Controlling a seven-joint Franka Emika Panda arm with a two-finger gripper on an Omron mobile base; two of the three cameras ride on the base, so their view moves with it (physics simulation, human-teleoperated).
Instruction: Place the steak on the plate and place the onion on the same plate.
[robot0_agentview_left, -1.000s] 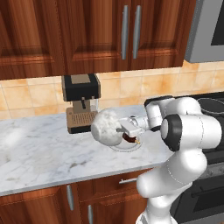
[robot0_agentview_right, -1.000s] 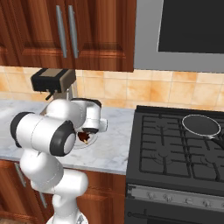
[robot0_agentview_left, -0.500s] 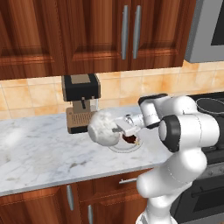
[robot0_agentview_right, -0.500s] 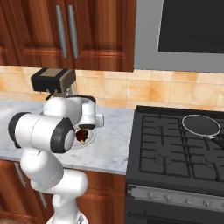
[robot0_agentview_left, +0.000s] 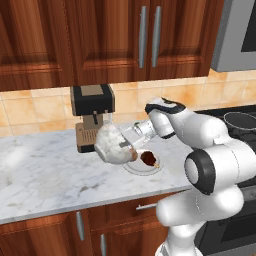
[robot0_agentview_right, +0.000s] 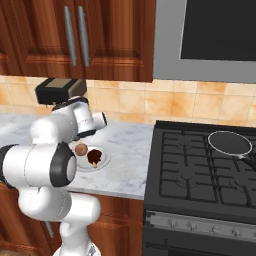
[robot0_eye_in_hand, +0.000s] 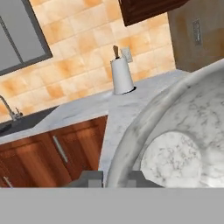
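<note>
your fingers (robot0_eye_in_hand: 114, 178) are clamped on the rim of the grey-white bowl (robot0_agentview_left: 113, 143), holding it tilted above the table (robot0_agentview_left: 45, 175) in front of the coffee machine (robot0_agentview_left: 92, 115). the steak (robot0_agentview_right: 94, 156) and the onion (robot0_agentview_right: 80, 149) sit side by side on the plate (robot0_agentview_right: 102, 162), just beside the bowl.

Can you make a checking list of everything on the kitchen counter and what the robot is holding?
Surface: marble counter, stove beside it.
Job's things: steak and onion both on the plate.
Clutter: coffee machine, pan on stove, paper towel roll.
Gripper: gripper shut on the bowl, held tipped above the counter.
Cables: nothing seen.
Surroundings: wooden cabinets, tiled wall.
</note>
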